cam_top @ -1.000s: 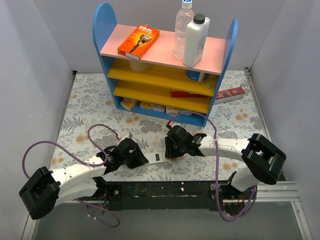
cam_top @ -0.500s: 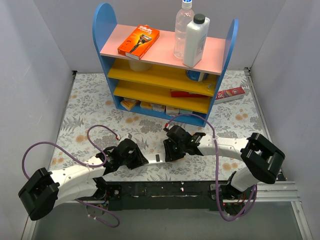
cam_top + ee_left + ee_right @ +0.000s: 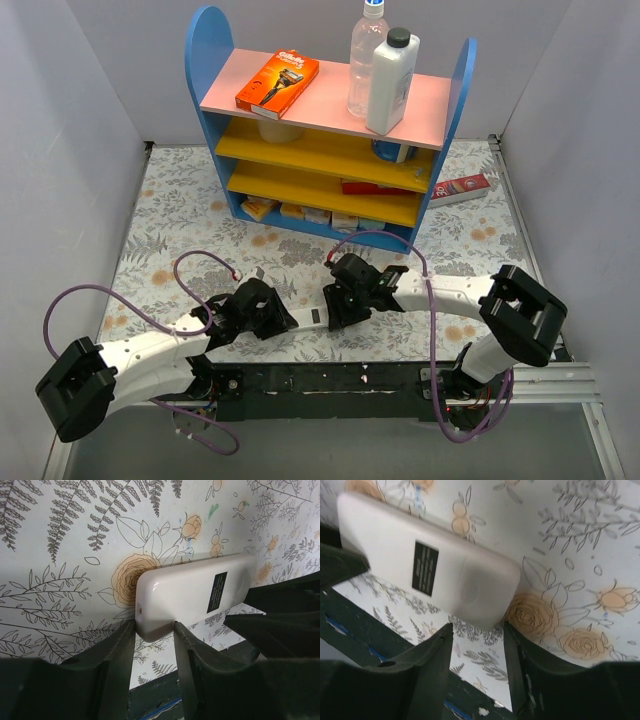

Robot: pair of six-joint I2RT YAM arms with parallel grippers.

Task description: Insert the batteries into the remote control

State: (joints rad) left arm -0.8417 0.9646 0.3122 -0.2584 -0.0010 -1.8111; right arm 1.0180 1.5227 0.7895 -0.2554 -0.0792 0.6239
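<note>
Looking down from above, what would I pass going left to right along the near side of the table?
left arm → remote control → right arm

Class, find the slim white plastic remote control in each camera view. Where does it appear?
Top external: slim white plastic remote control, low centre, a small sliver.
Left wrist: remote control, centre to right.
Right wrist: remote control, upper left to centre.
Shared landmark: the black label on its back.
</note>
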